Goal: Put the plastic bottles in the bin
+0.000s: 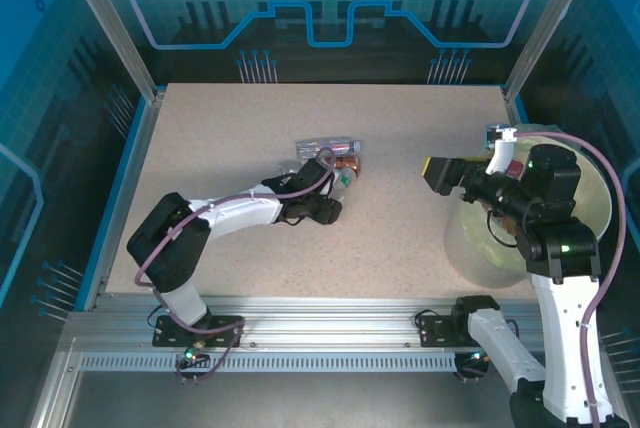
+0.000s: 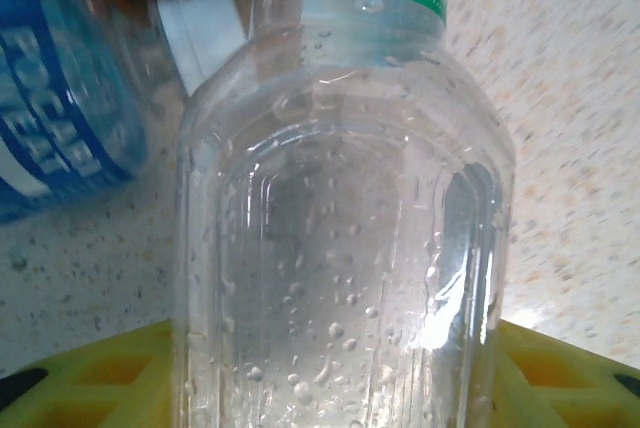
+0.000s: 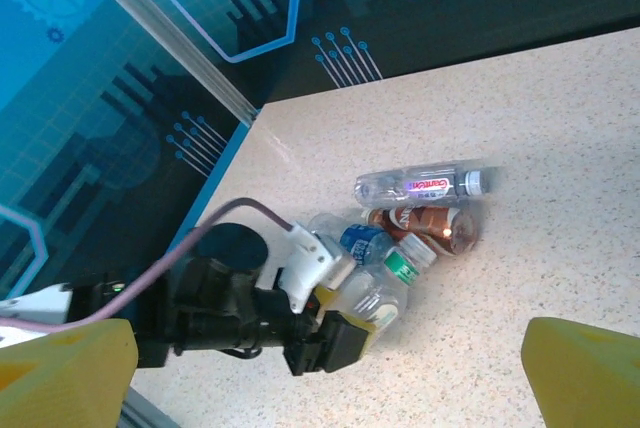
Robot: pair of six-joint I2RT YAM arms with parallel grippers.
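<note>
The green-labelled bottle (image 2: 340, 198) is held in the left gripper, being lifted off the table (image 1: 250, 128) at the near edge of a small huddle of plastic bottles around the middle of the tabletop. Its long axis runs in line with the left gripper's (image 3: 355, 310) reach. The base is close to the palm, and the label and cap point away, toward the far right. The left fingers (image 2: 90, 388) stand apart on either flank of the bottle's lower body. They already press on it.

Just beside it on the left lies a blue-labelled bottle (image 2: 55, 88). Beyond them are a brown bottle (image 3: 425, 223) and, farthest, a clear bottle (image 3: 420, 186) lying crosswise.

The bin (image 1: 465, 243) sits well apart, at the right edge of the table, so the carry would run rightward across bare tabletop.

The right gripper (image 1: 432, 173) hangs by the bin's left rim, facing the huddle with its fingers (image 3: 580, 368) spread wide and nothing between them. The left arm is plainly the nearer of the two and already holds the green-labelled bottle. A lengthwise hold low on the body may let the cap end droop.
</note>
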